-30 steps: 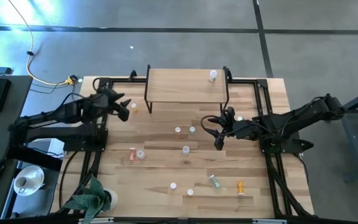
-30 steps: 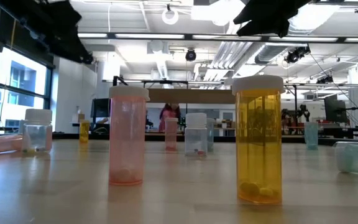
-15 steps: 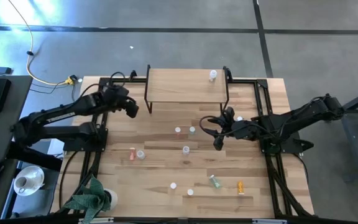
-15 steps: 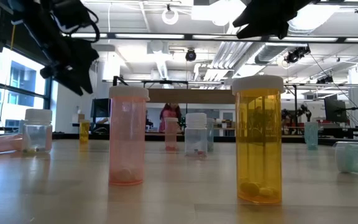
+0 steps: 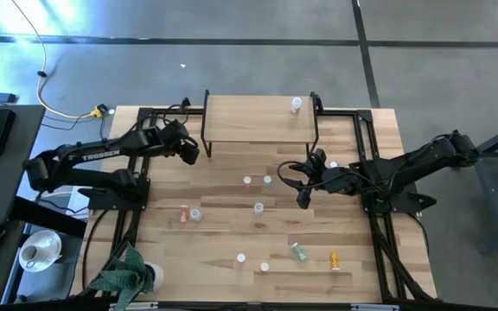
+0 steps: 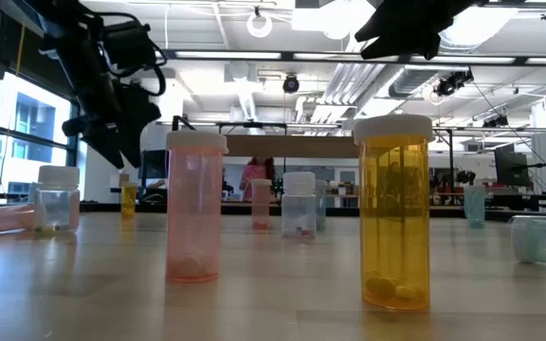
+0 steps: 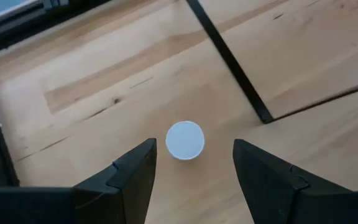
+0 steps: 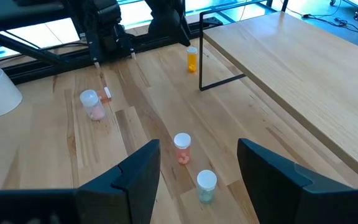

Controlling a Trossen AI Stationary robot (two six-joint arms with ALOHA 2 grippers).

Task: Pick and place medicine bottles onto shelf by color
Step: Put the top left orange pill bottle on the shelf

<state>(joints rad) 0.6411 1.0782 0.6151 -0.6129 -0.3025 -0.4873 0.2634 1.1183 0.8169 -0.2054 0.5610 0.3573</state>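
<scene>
My left gripper [image 5: 188,152] is open, pointing down over a small orange bottle with a white cap [image 8: 192,59]. The bottle stands upright on the table beside the shelf's left front leg. In the left wrist view its cap [image 7: 184,139] shows between my fingers, untouched. The shelf [image 5: 258,121] has a light wood top on black legs and holds one clear bottle [image 5: 296,104] at its far right corner. My right gripper [image 5: 303,196] is open and empty above the table in front of the shelf's right end. Pink [image 5: 247,181] and clear [image 5: 267,180] bottles stand near it.
Several more bottles are scattered over the near half of the table, among them a pink one lying down [image 5: 184,212], a green one [image 5: 298,251] and an orange one [image 5: 335,258]. A potted plant [image 5: 132,275] stands at the near left corner. Black frame rails [image 5: 128,216] run along both sides.
My left gripper has gone toward the table's right edge, up to the shelf's left front leg, and has come down over the orange bottle. Its fingers are still above the cap.
</scene>
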